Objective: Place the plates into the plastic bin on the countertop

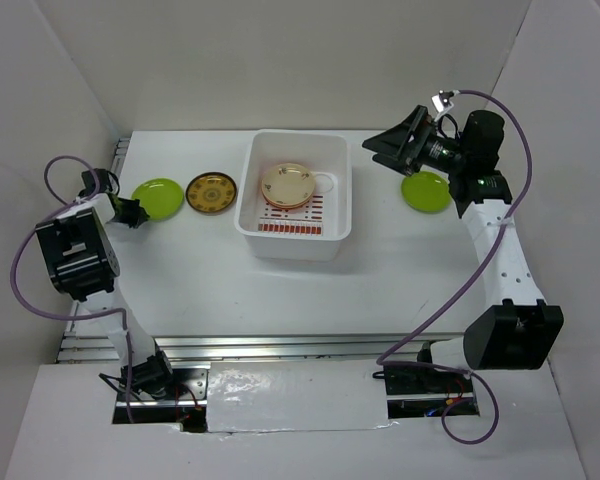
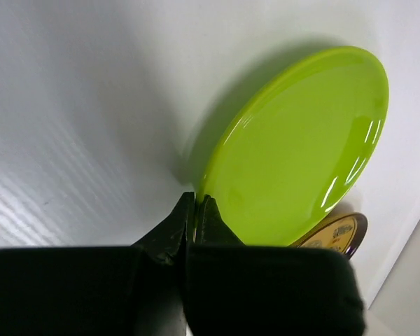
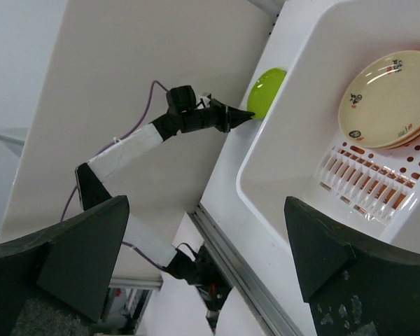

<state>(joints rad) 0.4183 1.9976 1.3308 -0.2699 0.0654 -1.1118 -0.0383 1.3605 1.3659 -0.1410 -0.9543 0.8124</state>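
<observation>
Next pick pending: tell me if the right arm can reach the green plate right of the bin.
Probably yes: the open right gripper hangs near the green plate, and nothing covers it.

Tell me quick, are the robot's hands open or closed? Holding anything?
Left gripper: closed, pinching the rim of the green plate.
Right gripper: open, holding nothing.
</observation>
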